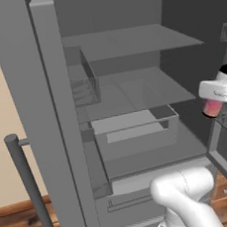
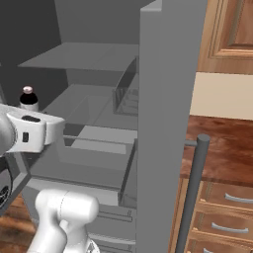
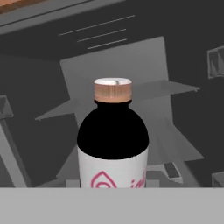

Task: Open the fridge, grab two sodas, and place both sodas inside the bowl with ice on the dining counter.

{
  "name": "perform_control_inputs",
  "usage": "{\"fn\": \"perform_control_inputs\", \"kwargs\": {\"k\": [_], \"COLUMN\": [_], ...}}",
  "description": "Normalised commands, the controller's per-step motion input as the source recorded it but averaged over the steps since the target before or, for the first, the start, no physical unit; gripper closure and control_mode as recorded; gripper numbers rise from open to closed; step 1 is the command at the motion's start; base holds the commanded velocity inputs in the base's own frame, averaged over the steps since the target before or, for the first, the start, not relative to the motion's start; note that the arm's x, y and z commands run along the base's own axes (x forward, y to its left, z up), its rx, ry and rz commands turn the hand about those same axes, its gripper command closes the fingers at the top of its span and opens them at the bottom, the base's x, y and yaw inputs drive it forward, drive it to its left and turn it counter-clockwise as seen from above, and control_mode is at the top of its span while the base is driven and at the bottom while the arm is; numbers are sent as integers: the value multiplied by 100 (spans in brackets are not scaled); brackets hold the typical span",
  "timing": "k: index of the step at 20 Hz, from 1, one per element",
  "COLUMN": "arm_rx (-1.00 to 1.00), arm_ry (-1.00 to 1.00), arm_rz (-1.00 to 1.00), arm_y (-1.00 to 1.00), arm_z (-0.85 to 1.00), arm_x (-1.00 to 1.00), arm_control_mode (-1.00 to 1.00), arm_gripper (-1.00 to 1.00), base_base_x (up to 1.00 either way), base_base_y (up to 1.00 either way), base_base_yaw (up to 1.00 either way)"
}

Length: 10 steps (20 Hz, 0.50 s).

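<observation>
so far the fridge is open and the jaws seem to pinch the bottle; both sodas remain to reach the bowl.

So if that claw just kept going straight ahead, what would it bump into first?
Most likely the dark bottle with the white label and copper cap, dead centre before the gripper; how close it is, or whether already gripped, is unclear.

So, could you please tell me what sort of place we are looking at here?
Most likely a home kitchen: an open grey fridge with bare shelves, a soda bottle, and wooden drawers under a reddish-brown counter.
</observation>
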Motion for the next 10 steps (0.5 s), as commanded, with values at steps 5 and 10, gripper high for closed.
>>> {"fn": "perform_control_inputs", "kwargs": {"k": [5, 10], "arm_rx": [0, 0], "arm_ry": [1, 0], "arm_rz": [-4, 0], "arm_y": [-3, 0], "arm_z": [-4, -3], "arm_x": [-69, -22], "arm_control_mode": [-100, 100], "arm_gripper": [100, 100], "base_base_x": [0, -51], "base_base_y": [0, 4], "base_base_yaw": [0, 0]}}
